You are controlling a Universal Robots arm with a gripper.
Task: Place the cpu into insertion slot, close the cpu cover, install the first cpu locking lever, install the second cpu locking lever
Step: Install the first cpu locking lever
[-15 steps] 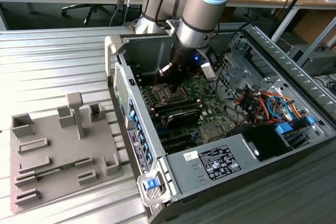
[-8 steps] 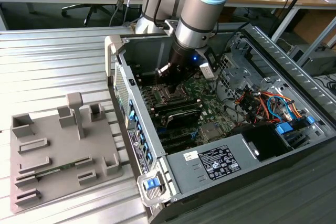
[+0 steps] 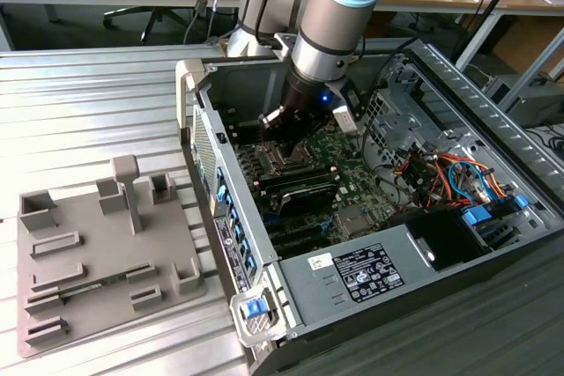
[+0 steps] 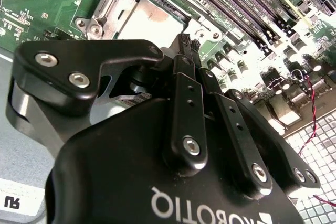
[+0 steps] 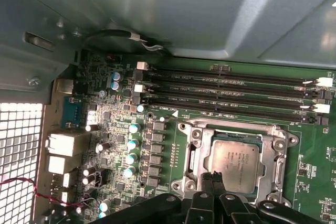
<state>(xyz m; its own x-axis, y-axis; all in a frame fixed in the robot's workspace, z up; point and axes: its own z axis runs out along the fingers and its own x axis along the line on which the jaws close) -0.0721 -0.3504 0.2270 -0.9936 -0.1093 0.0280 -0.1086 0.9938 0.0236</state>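
The cpu (image 5: 233, 158) lies flat in the insertion slot (image 5: 190, 153) on the green motherboard, its dull silver top facing up. The cpu cover (image 5: 269, 163), a silver frame, lies down around the chip. In the second wrist view the cpu (image 4: 152, 22) sits just beyond my black fingers (image 4: 181, 87). My gripper (image 5: 213, 176) hangs at the near edge of the socket with its fingertips pressed together, and I see nothing between them. In the exterior view the gripper (image 3: 286, 128) is deep inside the open computer case, right above the socket (image 3: 286, 162). Where the locking levers stand I cannot tell.
Long black memory slots (image 5: 231, 93) run beside the socket, and the case wall (image 5: 184, 14) rises behind them. Capacitors (image 5: 131, 145) stand on its other side. A power supply (image 3: 370, 275) and cables (image 3: 449, 173) crowd the case. A grey fixture plate (image 3: 97, 253) lies at the exterior view's left.
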